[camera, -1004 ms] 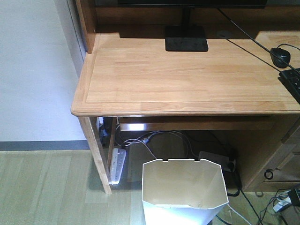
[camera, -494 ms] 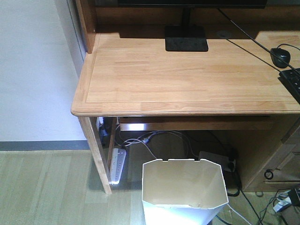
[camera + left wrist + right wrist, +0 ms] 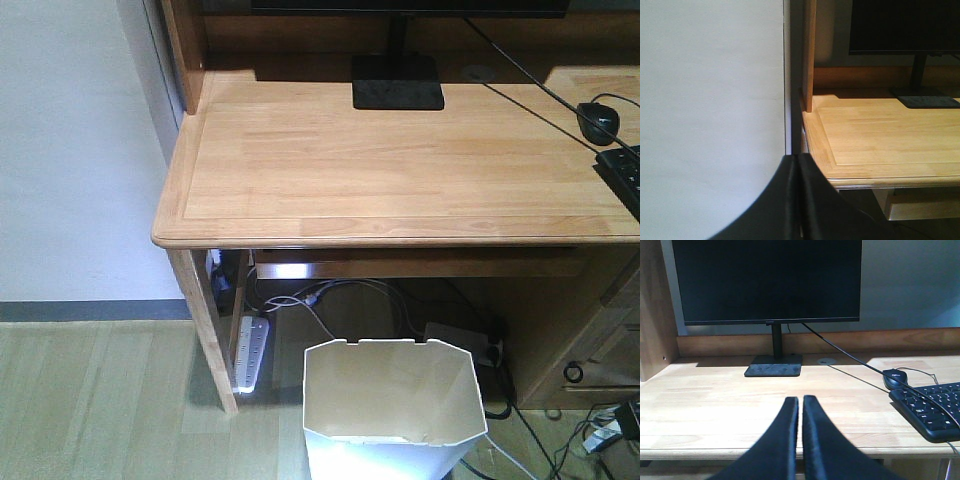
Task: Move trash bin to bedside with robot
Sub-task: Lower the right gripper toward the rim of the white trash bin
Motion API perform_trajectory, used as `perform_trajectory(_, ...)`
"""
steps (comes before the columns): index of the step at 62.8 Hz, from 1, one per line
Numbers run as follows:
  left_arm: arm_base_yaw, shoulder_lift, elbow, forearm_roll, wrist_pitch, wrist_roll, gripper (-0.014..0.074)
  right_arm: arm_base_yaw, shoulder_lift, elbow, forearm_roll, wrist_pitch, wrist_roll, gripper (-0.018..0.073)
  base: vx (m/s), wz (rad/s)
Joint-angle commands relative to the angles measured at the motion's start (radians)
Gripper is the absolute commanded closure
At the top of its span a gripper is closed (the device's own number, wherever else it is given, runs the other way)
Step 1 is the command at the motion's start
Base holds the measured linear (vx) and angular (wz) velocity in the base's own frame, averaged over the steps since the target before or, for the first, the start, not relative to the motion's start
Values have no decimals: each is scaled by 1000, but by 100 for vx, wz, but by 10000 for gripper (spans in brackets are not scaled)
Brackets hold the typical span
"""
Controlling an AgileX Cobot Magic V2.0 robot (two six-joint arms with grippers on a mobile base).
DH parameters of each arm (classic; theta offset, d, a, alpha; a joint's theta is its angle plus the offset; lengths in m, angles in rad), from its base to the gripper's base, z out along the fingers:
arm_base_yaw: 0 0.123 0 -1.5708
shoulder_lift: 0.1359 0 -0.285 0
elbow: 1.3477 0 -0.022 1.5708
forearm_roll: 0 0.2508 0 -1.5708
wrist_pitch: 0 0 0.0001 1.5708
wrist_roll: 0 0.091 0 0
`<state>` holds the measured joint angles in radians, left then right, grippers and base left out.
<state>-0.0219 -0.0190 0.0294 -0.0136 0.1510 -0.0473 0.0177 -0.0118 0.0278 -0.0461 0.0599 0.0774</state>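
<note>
Wooden floor [image 3: 100, 410] — trash bin [image 3: 392, 398] upright near desk [image 3: 400, 170]; left fingers [image 3: 776, 210], right fingers [image 3: 781, 450] both narrow, empty; monitor logo [image 3: 769, 320] illegible

White faceted plastic trash bin [image 3: 372, 456]: cream inside. Light honey wooden desk [image 3: 400, 160]: streaky plank grain. Flat black monitor [image 3: 767, 280], black keyboard [image 3: 932, 410], black mouse [image 3: 895, 378] (all plain). Pale wood-plank floor [image 3: 100, 400]. White wall [image 3: 70, 150], grey skirting band [image 3: 90, 310]. Left gripper [image 3: 793, 157], right gripper [image 3: 800, 399]: black.

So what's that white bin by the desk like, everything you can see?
The trash bin looks like thin white plastic, cream inside, with angular tapering sides and a notched far rim. It stands upright on the wooden floor before the desk, apparently empty. Its base is out of frame; nothing holds it.
</note>
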Motion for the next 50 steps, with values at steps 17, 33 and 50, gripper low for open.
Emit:
perform_trajectory(17,-5,-10,28,-4,-78,-9,602,-4,-4,-91,-11,-38,-21,565,0,0)
perform_trajectory(33,-5,-10,28,-4,-78,-9,602,-4,207,-287,-11,97,-27,565,0,0)
perform_trajectory(50,-5,-10,28,-4,-78,-9,602,-4,465,-391,-6,200,-28,565,0,0)
